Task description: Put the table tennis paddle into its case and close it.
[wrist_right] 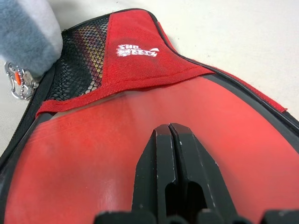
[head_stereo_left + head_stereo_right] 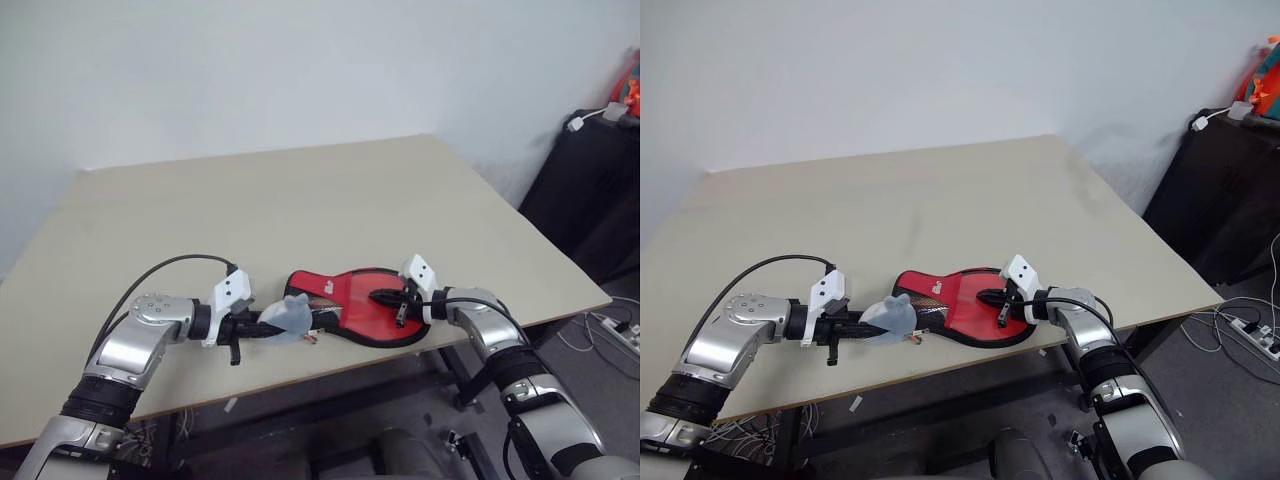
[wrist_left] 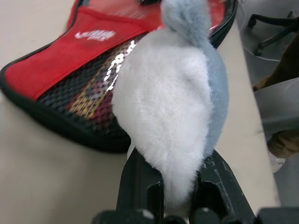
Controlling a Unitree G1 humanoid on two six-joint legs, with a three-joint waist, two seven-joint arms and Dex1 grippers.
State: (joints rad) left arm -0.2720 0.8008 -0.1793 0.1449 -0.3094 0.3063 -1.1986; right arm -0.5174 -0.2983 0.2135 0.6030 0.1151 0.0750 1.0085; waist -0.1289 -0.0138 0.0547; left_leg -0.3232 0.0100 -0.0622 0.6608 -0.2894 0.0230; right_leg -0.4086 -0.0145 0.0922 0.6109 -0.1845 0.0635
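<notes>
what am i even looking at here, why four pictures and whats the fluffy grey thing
This is a humanoid robot with two arms, each ending in a gripper with two black fingers. The two wide pictures come from cameras in its head, looking down over its arms at a beige table. The two close-ups come from a camera on each wrist, looking along that gripper's fingers.

On the table lies the case, a red and black paddle-shaped pouch; the paddle's striped handle shows through its mesh end, so the paddle is inside.

The left gripper is shut on the fluffy grey lump, a soft charm at the case's narrow end, by a small metal clip. The right gripper is shut, with its tips over the case's red front.
</notes>
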